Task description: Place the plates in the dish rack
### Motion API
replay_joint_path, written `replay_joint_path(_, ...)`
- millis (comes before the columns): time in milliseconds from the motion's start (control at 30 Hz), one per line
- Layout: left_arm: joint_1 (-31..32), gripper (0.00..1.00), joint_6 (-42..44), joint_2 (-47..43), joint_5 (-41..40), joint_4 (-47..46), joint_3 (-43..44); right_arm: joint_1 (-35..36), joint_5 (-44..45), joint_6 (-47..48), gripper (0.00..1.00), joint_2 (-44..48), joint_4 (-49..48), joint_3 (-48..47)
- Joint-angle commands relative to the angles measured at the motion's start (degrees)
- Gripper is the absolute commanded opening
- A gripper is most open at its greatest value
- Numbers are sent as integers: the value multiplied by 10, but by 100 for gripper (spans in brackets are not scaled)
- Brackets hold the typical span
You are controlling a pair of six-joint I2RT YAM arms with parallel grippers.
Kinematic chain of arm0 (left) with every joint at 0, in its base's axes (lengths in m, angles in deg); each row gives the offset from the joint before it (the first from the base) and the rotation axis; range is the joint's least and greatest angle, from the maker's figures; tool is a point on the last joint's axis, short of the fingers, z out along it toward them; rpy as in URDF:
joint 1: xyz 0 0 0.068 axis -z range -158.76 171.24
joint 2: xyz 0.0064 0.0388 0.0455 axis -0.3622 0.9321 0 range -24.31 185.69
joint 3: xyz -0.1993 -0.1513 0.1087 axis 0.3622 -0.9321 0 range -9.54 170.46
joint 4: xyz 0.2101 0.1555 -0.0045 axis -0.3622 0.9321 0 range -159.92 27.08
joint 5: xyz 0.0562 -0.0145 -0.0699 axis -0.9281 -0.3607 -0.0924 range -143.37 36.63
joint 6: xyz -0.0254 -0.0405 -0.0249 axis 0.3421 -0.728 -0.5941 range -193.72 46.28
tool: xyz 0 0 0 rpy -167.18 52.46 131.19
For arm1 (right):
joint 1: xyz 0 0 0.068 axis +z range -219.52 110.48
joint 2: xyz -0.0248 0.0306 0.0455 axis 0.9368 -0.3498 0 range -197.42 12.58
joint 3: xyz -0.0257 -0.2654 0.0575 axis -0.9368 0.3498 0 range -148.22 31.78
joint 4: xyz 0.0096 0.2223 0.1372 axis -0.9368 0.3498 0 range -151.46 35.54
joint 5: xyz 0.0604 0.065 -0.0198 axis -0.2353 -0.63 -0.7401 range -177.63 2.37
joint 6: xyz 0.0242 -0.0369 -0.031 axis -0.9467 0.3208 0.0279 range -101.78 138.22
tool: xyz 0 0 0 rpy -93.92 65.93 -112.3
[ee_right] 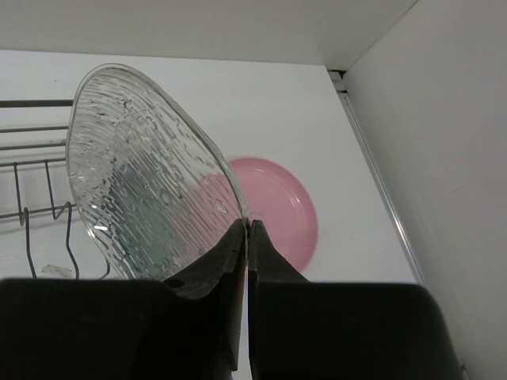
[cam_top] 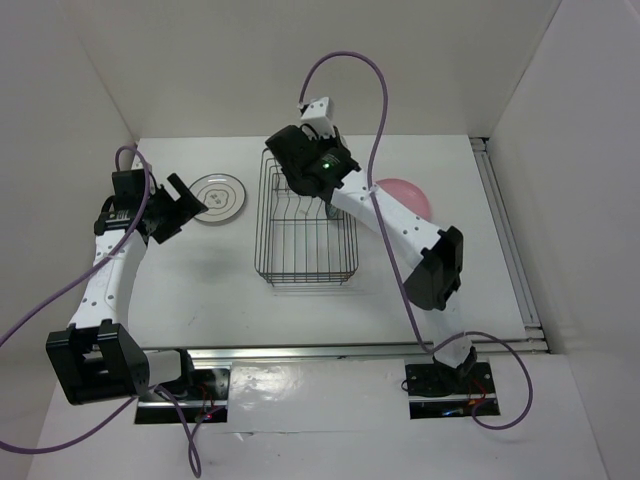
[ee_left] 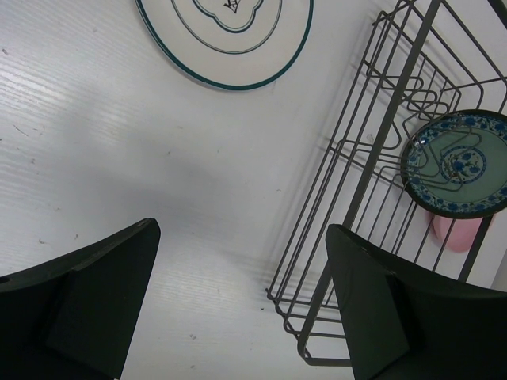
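At the far end of the dish rack [cam_top: 305,250], the right gripper [ee_right: 248,226] pinches the clear glass plate [ee_right: 150,174] by its rim; the left gripper [ee_left: 244,229] gapes wide near the white plate [cam_top: 218,197] on the desk [cam_top: 180,290].

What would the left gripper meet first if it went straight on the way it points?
Probably the bare table, between the white plate and the rack. The open left gripper tilts down at that patch; the plate's rim lies just beyond, so depth leaves some doubt.

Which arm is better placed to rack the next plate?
Right. The right gripper is shut on the clear glass plate above the dish rack; the left gripper is open, empty, near the white plate.
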Motion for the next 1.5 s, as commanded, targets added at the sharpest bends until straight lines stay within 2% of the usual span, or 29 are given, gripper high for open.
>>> replay_joint_path(0, -2, 100, 0, -13, 2, -2, 16, -5, 36, -42, 0, -23, 44, -56)
replay_joint_path(300, -2, 100, -5, -31, -23, -2, 10, -36, 42, -115, 0, -54, 81, -70)
replay_joint_path(500, -2, 100, -10, -31, 4, -2, 10, -36, 47, -120, 0, -59, 67, -59)
replay_joint_path(733, -2, 100, -10, -37, 4, -2, 10, -18, 75, -87, 0, -108, 45, -93)
replay_joint_path(1133, -2, 100, -10, -42, 14, -2, 10, -7, 92, -57, 0, -137, 19, -105)
replay_joint_path(1467, -2, 100, -10, -42, 20, -8, 5, -1, 109, 26, 0, -113, -112, -54)
